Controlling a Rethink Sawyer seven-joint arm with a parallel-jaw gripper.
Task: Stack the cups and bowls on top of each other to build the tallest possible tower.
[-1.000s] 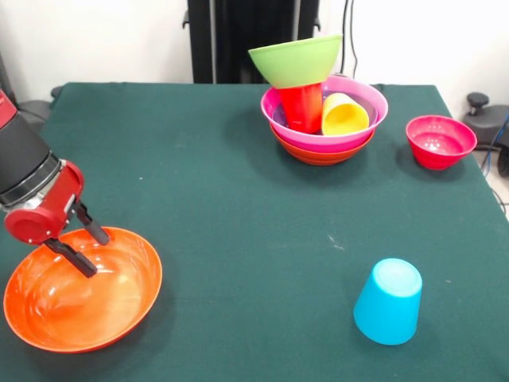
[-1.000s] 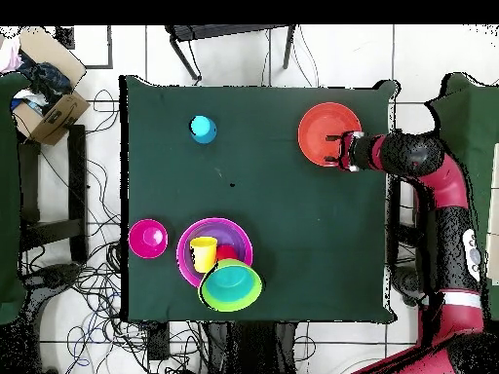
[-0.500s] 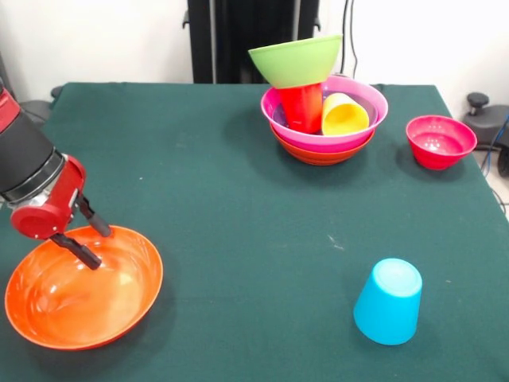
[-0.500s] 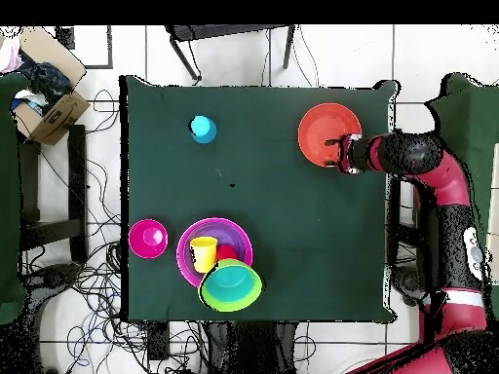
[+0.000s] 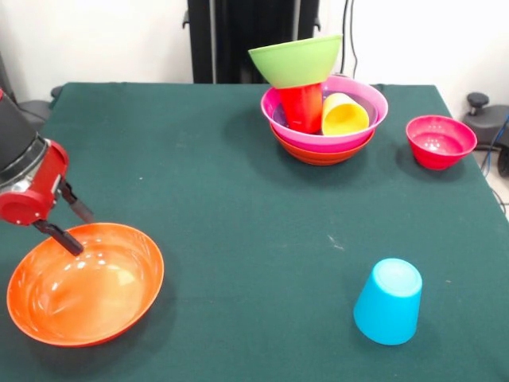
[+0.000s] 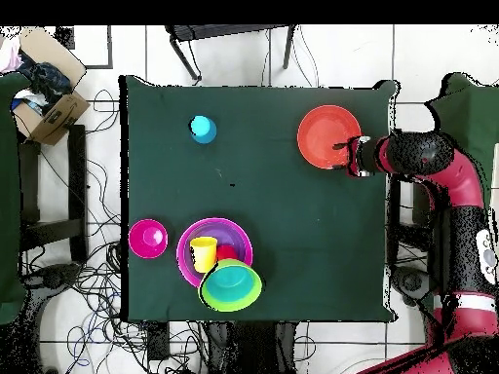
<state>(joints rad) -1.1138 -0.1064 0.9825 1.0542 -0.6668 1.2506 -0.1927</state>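
1. Orange bowl (image 5: 84, 283) lies upright on the green table (image 5: 238, 207), its rim directly under the fingertips of the gripper (image 5: 62, 225); in the overhead view the same bowl (image 6: 328, 136) sits just beyond the gripper (image 6: 348, 157).
2. The two black fingers (image 5: 57, 234) stand fully apart with nothing between them; one tip hangs over the bowl's rim and may be touching it, the other is just outside the wall.
3. It is likely light, stiff and thin-walled. The glossy plastic looks slippery, and the sloped wall would tend to squeeze out of a pinch.
4. Best hold, as I judge it: straddle the rim right below the fingers, one finger inside and one outside, and close well down on the wall.
5. Well away from the fingers stands the tower (image 5: 322, 95): magenta over orange, a red cup (image 5: 302, 107) carrying a tilted lime bowl (image 5: 295, 60), a yellow cup (image 5: 344, 114) leaning beside it.
6. The crimson bowl (image 5: 440, 141) and the upturned light blue cup (image 5: 388, 301) lie farther off still, both loose.
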